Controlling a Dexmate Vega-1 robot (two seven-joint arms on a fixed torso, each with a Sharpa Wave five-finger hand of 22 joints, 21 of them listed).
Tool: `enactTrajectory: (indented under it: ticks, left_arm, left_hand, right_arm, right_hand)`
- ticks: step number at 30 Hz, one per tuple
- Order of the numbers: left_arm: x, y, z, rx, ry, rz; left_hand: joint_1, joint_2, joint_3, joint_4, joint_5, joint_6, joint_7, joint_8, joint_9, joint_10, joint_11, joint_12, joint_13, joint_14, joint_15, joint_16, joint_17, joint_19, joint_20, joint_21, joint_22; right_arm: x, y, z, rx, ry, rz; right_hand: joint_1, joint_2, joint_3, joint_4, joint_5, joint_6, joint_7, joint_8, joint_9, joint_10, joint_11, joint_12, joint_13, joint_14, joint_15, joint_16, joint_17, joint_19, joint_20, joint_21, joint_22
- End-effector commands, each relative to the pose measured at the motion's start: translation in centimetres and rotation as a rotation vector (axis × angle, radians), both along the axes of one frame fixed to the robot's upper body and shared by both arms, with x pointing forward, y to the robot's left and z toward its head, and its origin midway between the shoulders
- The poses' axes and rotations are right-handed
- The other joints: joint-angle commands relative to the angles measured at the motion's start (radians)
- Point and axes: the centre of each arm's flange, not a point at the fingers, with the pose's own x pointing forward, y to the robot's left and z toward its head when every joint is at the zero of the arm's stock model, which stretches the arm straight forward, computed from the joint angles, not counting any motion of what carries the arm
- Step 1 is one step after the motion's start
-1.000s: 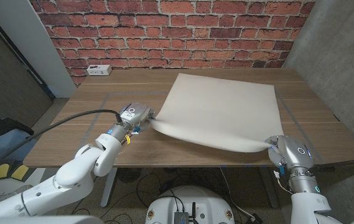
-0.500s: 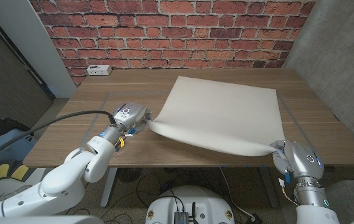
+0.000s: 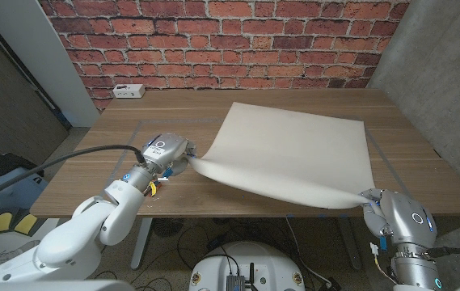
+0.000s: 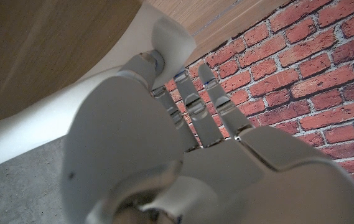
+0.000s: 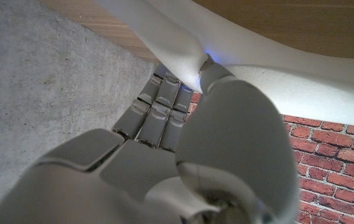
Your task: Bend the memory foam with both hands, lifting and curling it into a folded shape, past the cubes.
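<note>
The memory foam sheet [image 3: 294, 153] lies over the right half of the counter [image 3: 132, 121], its near edge lifted into a shallow curl. The left hand [image 3: 165, 151] pinches the near left corner; the right hand [image 3: 395, 217] grasps the near right corner, just off the counter's front edge. To fold it well, both hands should probably rise together and carry the edge toward the back, level, so the curl stays even. No cubes are visible.

Wooden table [image 3: 132, 113]; white power strip [image 3: 128, 90] at its far-left corner — red-brick wall [image 3: 213, 40] behind
</note>
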Motion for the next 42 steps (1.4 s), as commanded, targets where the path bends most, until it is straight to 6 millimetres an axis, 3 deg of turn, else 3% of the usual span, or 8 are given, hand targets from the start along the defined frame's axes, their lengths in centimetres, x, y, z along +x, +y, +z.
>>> enactTrajectory:
  ticks: [1, 16, 28, 42]
  left_arm:
    - [-2.9, 0.4, 0.6, 0.001, -0.016, 0.023]
    - [-4.9, 1.7, 2.4, -0.027, -0.078, 0.04]
    - [-1.9, 2.0, 4.9, -0.061, 0.036, -0.016]
    - [0.0, -0.7, 8.3, 0.034, 0.146, -0.045]
  left_hand:
    - [0.009, 0.001, 0.022, 0.009, 0.012, 0.067, 0.069, 0.012, 0.003, 0.038, 0.026, 0.024, 0.469, 0.011, -0.046, -0.005, 0.011, -0.004, -0.001, 0.009, 0.001]
    - [0.003, -0.006, 0.031, 0.01, 0.038, 0.062, 0.069, 0.023, -0.001, 0.036, 0.026, 0.029, 0.491, 0.012, -0.047, -0.014, 0.034, -0.011, -0.003, 0.024, 0.0]
    - [0.0, -0.008, 0.037, 0.01, 0.052, 0.053, 0.07, 0.031, -0.002, 0.032, 0.031, 0.024, 0.496, 0.01, -0.045, -0.021, 0.051, -0.018, 0.0, 0.035, -0.001]
    - [-0.001, -0.011, 0.044, 0.008, 0.066, 0.045, 0.071, 0.04, -0.006, 0.029, 0.032, 0.018, 0.5, 0.006, -0.044, -0.03, 0.071, -0.027, 0.002, 0.048, -0.001]
  right_arm:
    - [-1.8, 0.5, 0.2, -0.011, -0.046, -0.009]
    - [-3.1, 0.2, 1.3, -0.06, -0.187, -0.008]
    - [-1.6, 0.0, 2.7, -0.095, -0.176, 0.023]
    - [0.5, 0.1, 5.5, -0.131, -0.036, 0.058]
  right_hand:
    - [-0.004, 0.003, 0.011, 0.001, 0.009, 0.014, 0.01, 0.006, 0.004, 0.044, 0.044, 0.006, 0.224, 0.05, -0.119, -0.005, 0.004, -0.004, -0.008, 0.005, 0.001]
    - [-0.008, -0.001, 0.021, 0.001, 0.009, 0.015, 0.011, 0.005, 0.004, 0.043, 0.043, 0.008, 0.236, 0.051, -0.12, -0.014, 0.013, -0.006, -0.009, 0.012, 0.001]
    - [-0.011, -0.002, 0.028, 0.001, 0.009, 0.013, 0.007, 0.004, 0.005, 0.042, 0.041, 0.008, 0.244, 0.052, -0.12, -0.019, 0.02, -0.009, -0.009, 0.017, 0.0]
    - [-0.017, -0.005, 0.033, 0.002, 0.009, 0.012, 0.008, 0.004, 0.009, 0.042, 0.041, 0.008, 0.252, 0.052, -0.12, -0.023, 0.031, -0.014, -0.006, 0.022, 0.0]
